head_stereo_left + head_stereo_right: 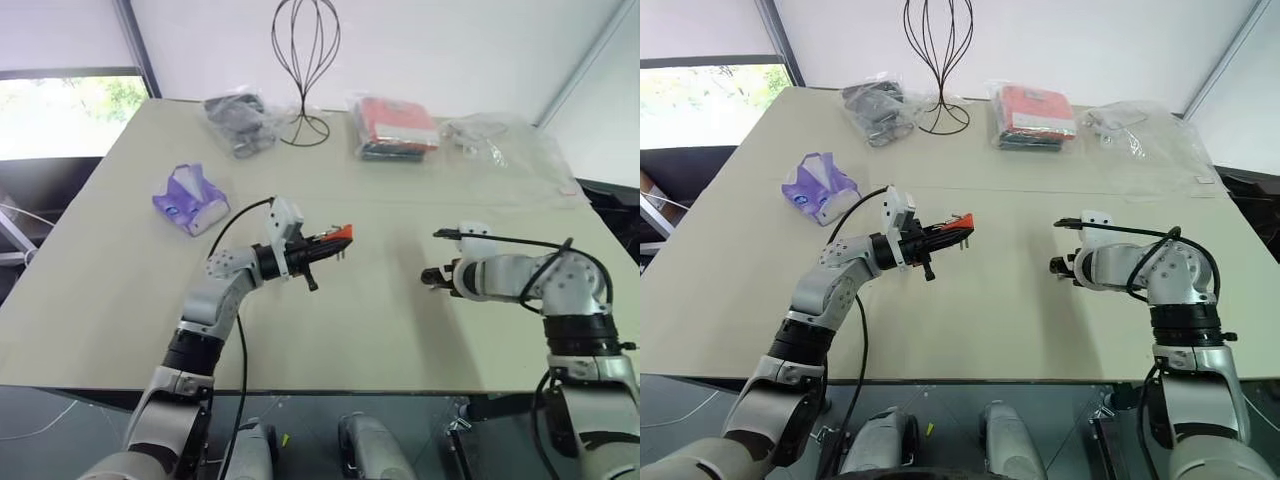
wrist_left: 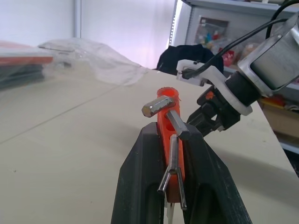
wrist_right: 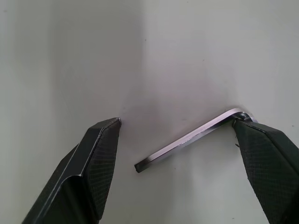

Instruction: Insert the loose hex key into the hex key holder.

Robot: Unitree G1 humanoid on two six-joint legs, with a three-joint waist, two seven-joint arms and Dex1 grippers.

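The loose hex key (image 3: pixel 189 140), a thin L-shaped grey metal rod, lies flat on the beige worktop (image 1: pixel 380 330) toward its right edge, between the right gripper's (image 3: pixel 180 163) spread black fingers (one fingertip touches its bend). The left gripper (image 2: pixel 175 182) is clamped on the orange-red plastic hex key holder (image 2: pixel 169 135) above the worktop's middle.

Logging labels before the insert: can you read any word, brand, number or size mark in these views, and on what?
No text can be read.
Hex key holder: no size marks or brand visible.
Loose hex key: bare metal, no stamp visible.
Red packet: any print too small to read.
Purple packet: any print too small to read.
Shelf items: too blurred to read.
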